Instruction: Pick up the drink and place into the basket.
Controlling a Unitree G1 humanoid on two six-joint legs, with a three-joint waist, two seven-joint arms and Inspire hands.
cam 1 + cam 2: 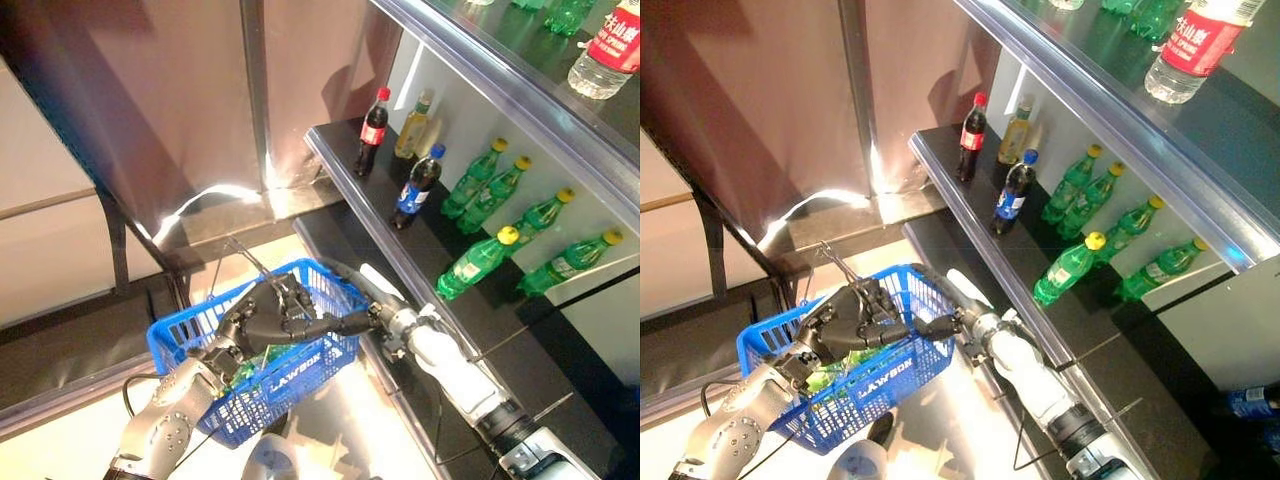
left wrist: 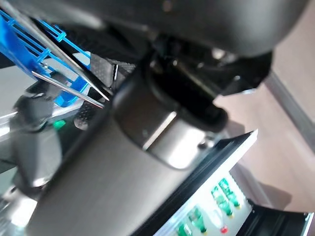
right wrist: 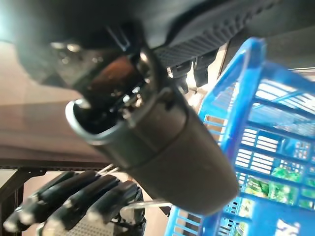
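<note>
One blue basket at lower centre, hung by wire handles from the left hand, fingers curled round them. One green drink bottle lying inside the basket, long axis unclear through the mesh. Right hand reaching over the rim, fingers spread open. Five green bottles, two cola bottles on the shelf at centre right.
</note>
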